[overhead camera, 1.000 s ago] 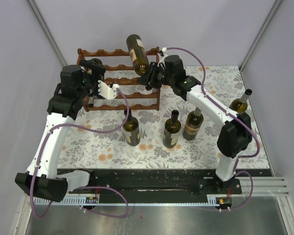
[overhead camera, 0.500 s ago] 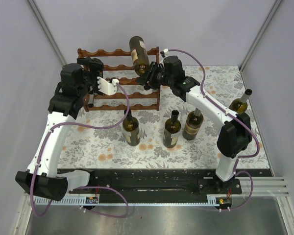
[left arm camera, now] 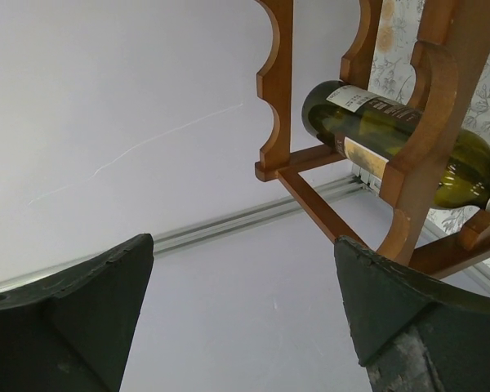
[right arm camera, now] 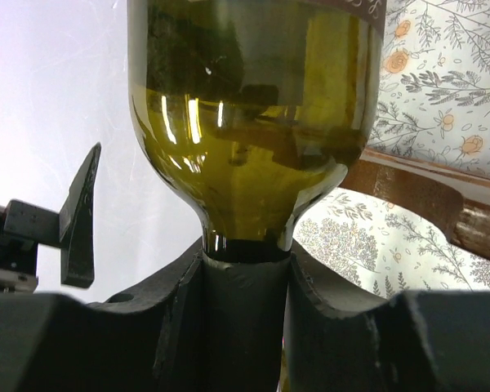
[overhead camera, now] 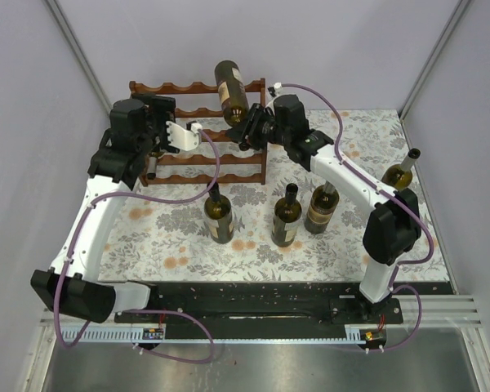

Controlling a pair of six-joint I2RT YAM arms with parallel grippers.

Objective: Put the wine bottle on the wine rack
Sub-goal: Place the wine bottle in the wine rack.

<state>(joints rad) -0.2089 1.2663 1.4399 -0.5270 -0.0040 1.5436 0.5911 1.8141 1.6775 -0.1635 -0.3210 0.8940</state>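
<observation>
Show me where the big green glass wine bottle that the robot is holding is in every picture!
Top external: the green glass wine bottle is top centre, over the right end of the reddish-brown wooden wine rack.
Left wrist: upper right, partly behind a wavy rail.
Right wrist: fills the top middle, neck pinched in the right gripper.
Shared landmark: the rack.

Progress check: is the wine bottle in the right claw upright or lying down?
Lying down: the wine bottle lies across the top of the wine rack, neck clamped in the right claw.
</observation>
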